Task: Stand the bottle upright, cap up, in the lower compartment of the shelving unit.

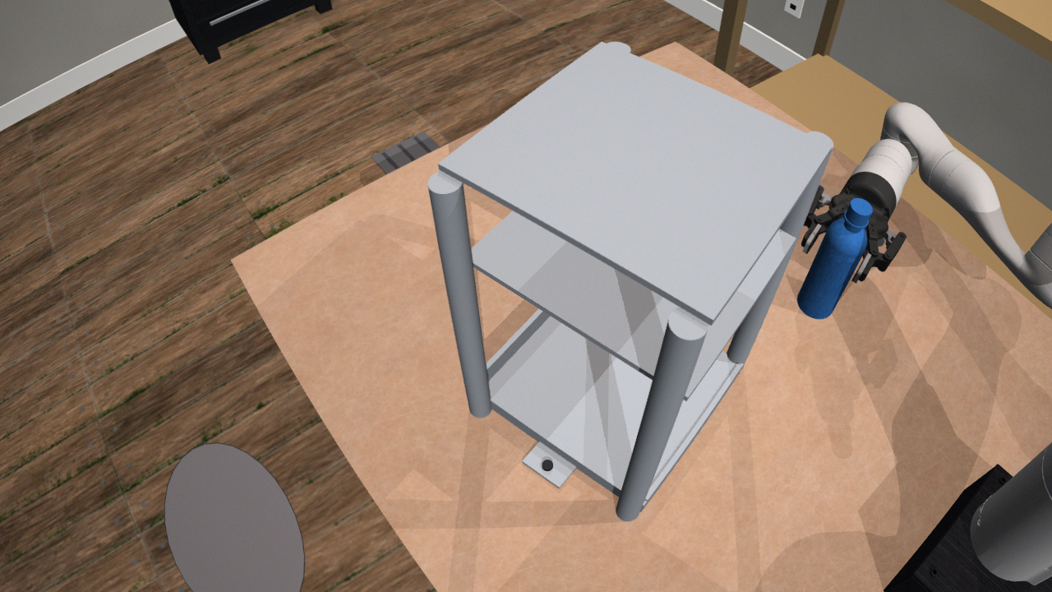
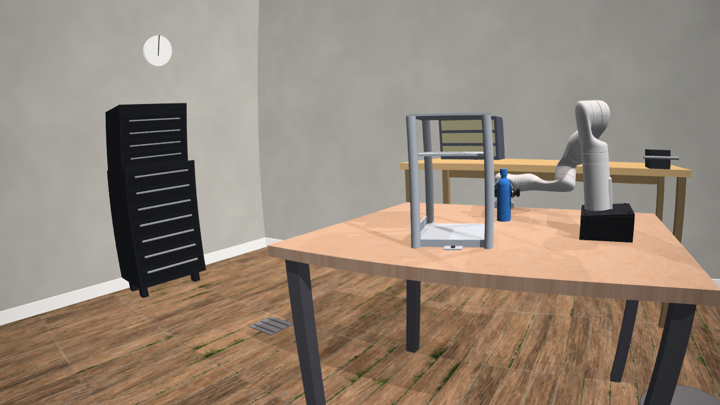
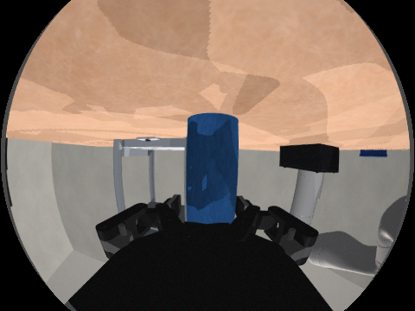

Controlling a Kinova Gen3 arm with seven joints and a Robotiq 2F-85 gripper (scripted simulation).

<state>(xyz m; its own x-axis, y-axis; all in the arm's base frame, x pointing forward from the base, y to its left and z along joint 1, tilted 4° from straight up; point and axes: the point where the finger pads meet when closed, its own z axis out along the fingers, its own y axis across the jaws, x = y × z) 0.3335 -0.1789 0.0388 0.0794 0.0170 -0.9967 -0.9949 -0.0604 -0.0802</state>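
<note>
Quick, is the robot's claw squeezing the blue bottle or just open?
Tool: open, its fingers on either side of the upright blue bottle, not squeezing it.

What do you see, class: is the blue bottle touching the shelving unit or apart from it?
Apart. The top view shows a strip of table between the bottle and the nearest post of the shelving unit.

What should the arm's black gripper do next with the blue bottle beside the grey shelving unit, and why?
Probably close on the blue bottle. It stands cap up on the wooden table, outside the grey shelving unit, and the black gripper sits open around its upper part, not yet gripping. It needs a grip before any lift.
</note>
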